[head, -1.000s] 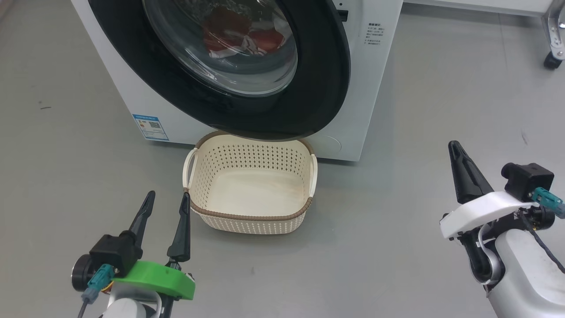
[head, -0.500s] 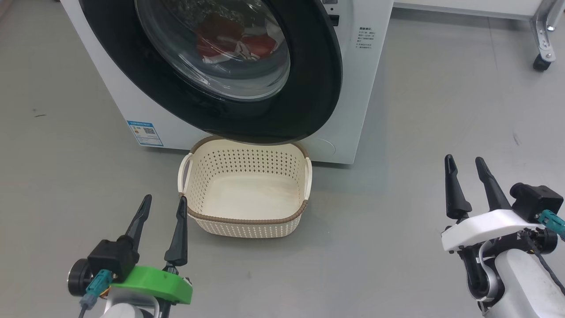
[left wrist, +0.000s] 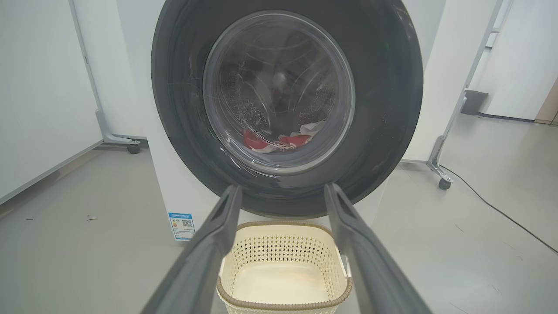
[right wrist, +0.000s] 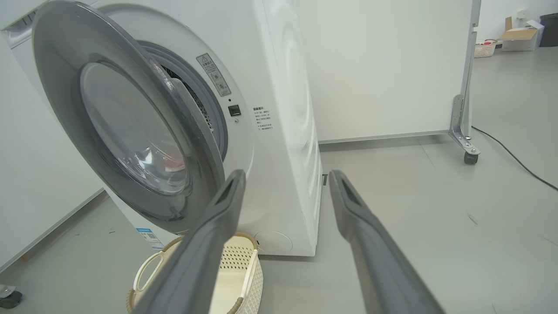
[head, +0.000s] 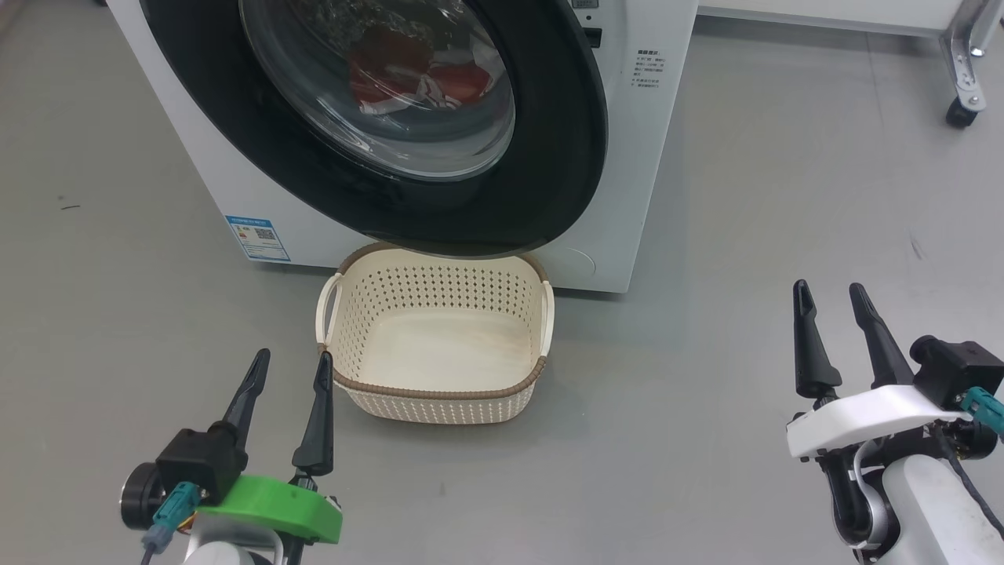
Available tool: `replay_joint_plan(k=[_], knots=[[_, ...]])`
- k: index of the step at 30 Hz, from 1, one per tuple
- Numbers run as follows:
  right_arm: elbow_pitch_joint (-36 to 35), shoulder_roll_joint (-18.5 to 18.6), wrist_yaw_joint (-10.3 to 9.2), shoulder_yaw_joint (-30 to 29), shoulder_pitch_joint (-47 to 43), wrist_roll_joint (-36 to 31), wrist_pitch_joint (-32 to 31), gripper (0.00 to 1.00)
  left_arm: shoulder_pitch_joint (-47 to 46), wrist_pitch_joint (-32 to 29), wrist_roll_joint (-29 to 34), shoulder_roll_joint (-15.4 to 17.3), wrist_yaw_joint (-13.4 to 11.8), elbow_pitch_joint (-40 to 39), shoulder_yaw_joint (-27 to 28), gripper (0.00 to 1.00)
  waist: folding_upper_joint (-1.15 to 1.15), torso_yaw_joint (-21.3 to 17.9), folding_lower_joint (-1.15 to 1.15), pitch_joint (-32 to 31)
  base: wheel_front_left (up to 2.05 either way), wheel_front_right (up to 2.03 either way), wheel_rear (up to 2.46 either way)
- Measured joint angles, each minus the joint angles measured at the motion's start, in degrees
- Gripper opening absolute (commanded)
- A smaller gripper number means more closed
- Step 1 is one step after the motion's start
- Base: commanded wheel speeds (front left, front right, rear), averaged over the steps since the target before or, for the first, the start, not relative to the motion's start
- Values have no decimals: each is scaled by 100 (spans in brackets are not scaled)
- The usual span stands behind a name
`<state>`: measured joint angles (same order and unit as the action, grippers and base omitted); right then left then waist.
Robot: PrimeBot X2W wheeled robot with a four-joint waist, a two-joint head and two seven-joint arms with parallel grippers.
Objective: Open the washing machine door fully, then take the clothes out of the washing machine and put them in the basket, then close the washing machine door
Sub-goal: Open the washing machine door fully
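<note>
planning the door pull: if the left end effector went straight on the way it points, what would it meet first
Probably the washing machine door, near its lower black rim, passing above the basket; depth is unclear.

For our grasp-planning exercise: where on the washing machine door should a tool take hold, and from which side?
Grip the washing machine door by the black rim at its free right edge, coming from the right with the open right tool. The door stands ajar, open at the right, so a gap behind that edge likely admits one finger.
</note>
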<state>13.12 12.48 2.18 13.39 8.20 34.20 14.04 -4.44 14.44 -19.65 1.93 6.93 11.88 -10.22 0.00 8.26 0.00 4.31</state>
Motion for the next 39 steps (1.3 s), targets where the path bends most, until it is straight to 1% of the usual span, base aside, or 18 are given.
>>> replay_joint_plan(k=[23, 31, 39], knots=[[-203, -149, -15, -77, -291, -210, 0, 100, 13, 0, 0, 0, 0, -3, -2, 100, 0, 3, 0, -20, 0, 0, 0], [-267, -137, -7, -82, -292, -309, 0, 100, 29, 0, 0, 0, 0, -48, -8, 100, 0, 10, 0, 22, 0, 0, 0], [-358, -54, 14, -125, -290, -323, 10, 100, 30, 0, 0, 0, 0, -121, -49, 100, 0, 22, 0, 220, 0, 0, 0]])
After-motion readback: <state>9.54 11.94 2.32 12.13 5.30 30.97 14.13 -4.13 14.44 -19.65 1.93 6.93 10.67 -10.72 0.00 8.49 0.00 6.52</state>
